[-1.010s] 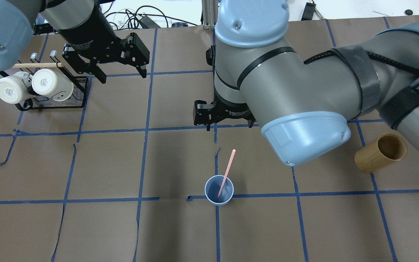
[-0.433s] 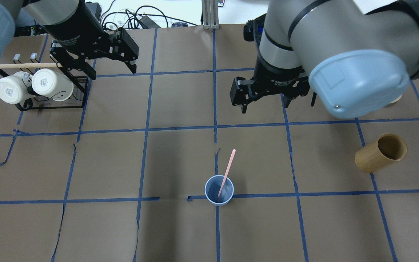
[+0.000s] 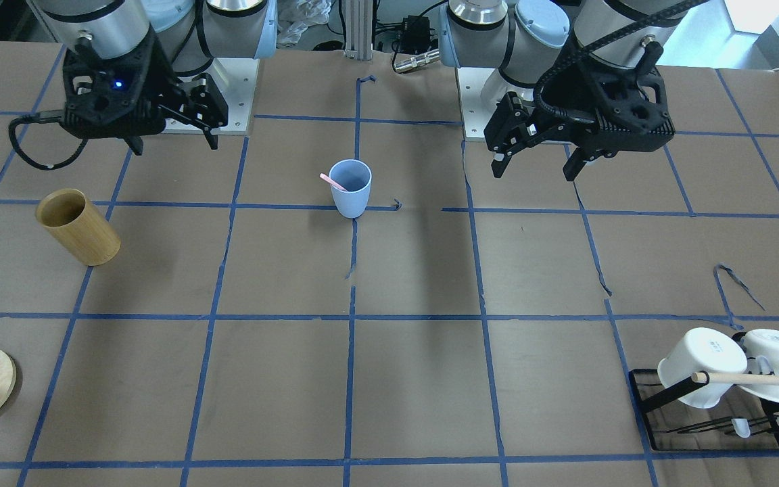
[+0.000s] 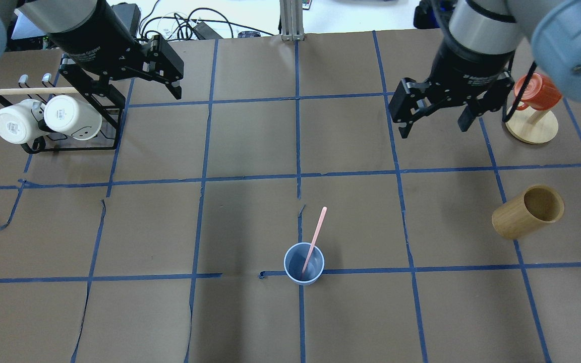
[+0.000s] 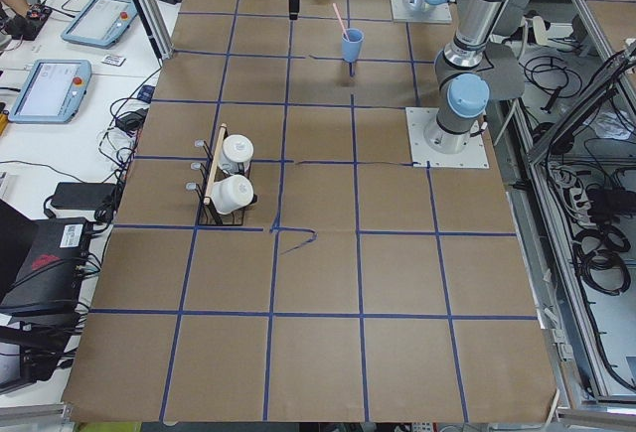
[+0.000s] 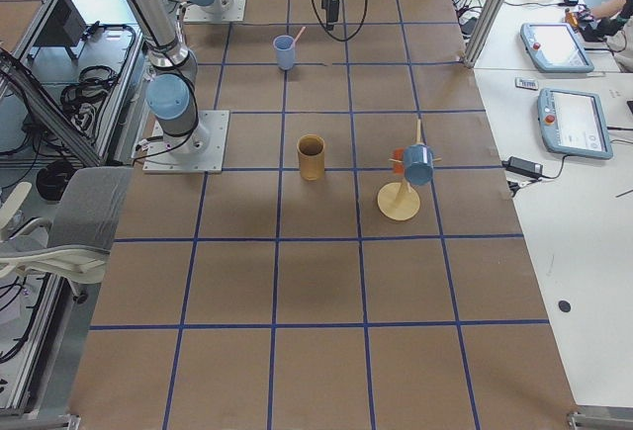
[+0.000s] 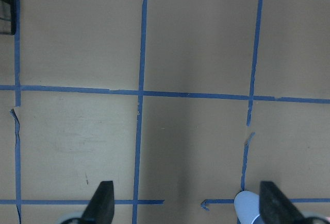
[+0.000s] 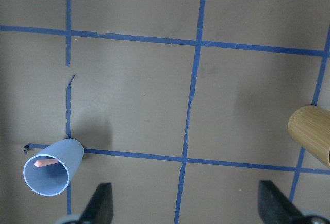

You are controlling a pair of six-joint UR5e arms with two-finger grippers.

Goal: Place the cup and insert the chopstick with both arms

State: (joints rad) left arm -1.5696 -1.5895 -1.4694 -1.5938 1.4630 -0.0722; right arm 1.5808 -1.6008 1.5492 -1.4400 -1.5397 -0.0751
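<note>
The pale blue cup (image 4: 304, 264) stands upright on the brown paper near the middle front. One pale pink chopstick (image 4: 316, 237) leans inside it, its tip above the rim (image 3: 329, 180). My left gripper (image 4: 144, 98) is open and empty, high beside the mug rack, far from the cup. My right gripper (image 4: 434, 128) is open and empty, at the back right, well clear of the cup. The right wrist view shows the cup (image 8: 51, 170) at lower left.
A tan bamboo cylinder (image 4: 527, 212) stands upright at the right. A black rack with two white mugs (image 4: 48, 118) and a wooden rod (image 4: 33, 91) stands at the back left. An orange cup on a round wooden stand (image 4: 532, 111) is at the back right.
My right arm has swung from over the table's middle to the back right. My left gripper has drifted a little left and back. Cup and chopstick have not moved.
</note>
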